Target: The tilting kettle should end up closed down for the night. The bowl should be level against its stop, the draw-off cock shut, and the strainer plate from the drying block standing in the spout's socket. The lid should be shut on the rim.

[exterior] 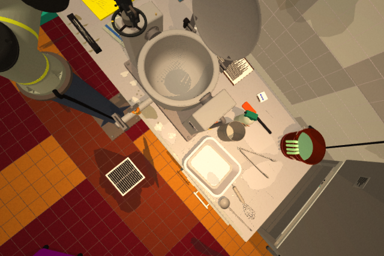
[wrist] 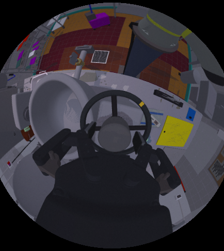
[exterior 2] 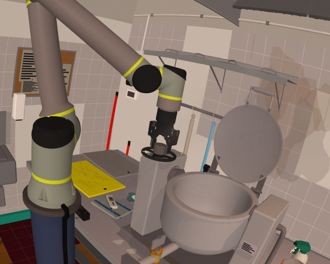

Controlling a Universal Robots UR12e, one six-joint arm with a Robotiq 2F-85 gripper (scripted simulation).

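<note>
My gripper [exterior 2: 160, 148] [wrist: 113, 135] [exterior: 129, 20] stands over the black handwheel [exterior 2: 158, 154] [exterior: 129, 23] on top of the kettle's left pedestal. It is open and holds nothing. Its fingers flank the wheel's grey hub [wrist: 113, 134]. The grey bowl [exterior: 178, 69] [exterior 2: 209, 207] sits between the two pedestals, mouth upward. The round lid [exterior: 226, 13] [exterior 2: 248, 142] stands open behind it. The draw-off pipe with its orange cock [exterior: 136, 110] [exterior 2: 155, 252] runs out at the front. A ribbed drying block [exterior: 237, 70] lies on the counter right of the bowl.
A white tub [exterior: 212, 165] sits on the counter beyond the right pedestal [exterior: 211, 109], next to a metal cup [exterior: 231, 131] and a spray bottle [exterior: 246, 118]. A red bucket [exterior: 303, 146] stands farther right. A yellow board [exterior 2: 93, 178] lies left of the handwheel pedestal.
</note>
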